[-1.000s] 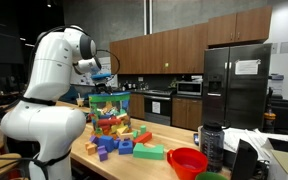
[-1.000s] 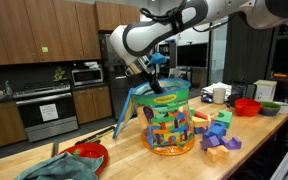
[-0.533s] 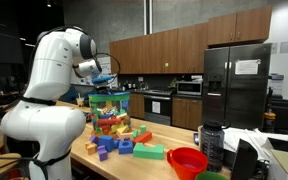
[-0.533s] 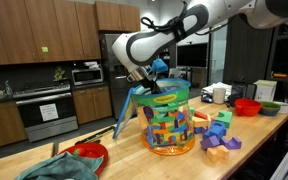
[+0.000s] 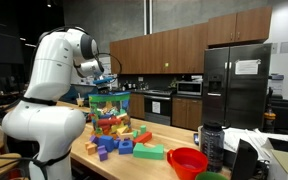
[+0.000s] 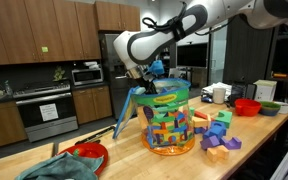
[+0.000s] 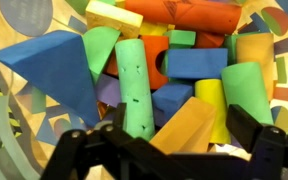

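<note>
A clear plastic tub (image 6: 150, 122) full of coloured foam blocks stands on the wooden counter; it also shows in an exterior view (image 5: 126, 112). My gripper (image 6: 154, 86) hangs at the tub's mouth, also seen in an exterior view (image 5: 105, 79). In the wrist view the gripper (image 7: 179, 132) is open, jaws spread wide over the pile. An orange block (image 7: 184, 125) lies between the fingers, with gaps on both sides. A green cylinder (image 7: 136, 85) is by the left finger, a yellow cylinder (image 7: 210, 100) and a green one (image 7: 247, 90) by the right. A blue wedge (image 7: 59, 65) lies left.
Loose blocks lie on the counter beside the tub (image 5: 119, 145) (image 6: 219, 135). A red bowl (image 5: 188, 160) and a dark bottle (image 5: 212, 145) stand nearby. A white mug and a second red bowl under cloth (image 6: 89, 153) sit along the counter.
The arm has shifted slightly and the gripper has sunk a little toward the tub's mouth. The blocks have not moved.
</note>
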Robot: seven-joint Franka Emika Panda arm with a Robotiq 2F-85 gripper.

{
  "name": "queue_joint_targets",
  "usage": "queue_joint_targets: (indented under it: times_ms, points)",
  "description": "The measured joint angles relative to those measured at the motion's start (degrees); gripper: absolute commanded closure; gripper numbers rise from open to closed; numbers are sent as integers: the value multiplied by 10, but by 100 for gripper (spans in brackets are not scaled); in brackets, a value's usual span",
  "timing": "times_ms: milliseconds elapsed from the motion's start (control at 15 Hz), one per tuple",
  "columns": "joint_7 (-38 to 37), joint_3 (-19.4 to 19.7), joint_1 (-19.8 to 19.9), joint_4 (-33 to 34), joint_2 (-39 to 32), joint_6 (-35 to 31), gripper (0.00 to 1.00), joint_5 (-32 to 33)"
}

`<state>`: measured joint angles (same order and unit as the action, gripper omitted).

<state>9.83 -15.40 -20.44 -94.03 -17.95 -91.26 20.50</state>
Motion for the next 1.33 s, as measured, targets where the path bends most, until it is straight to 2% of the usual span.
queue_joint_targets:
  times_ms: [267,1000,1333]
  points:
    - [-18,1,9,-11,1,-10,0,-6]
    - [-30,2,17,-128,32,-13,0,2]
    - [-30,8,25,-150,59,-8,0,70]
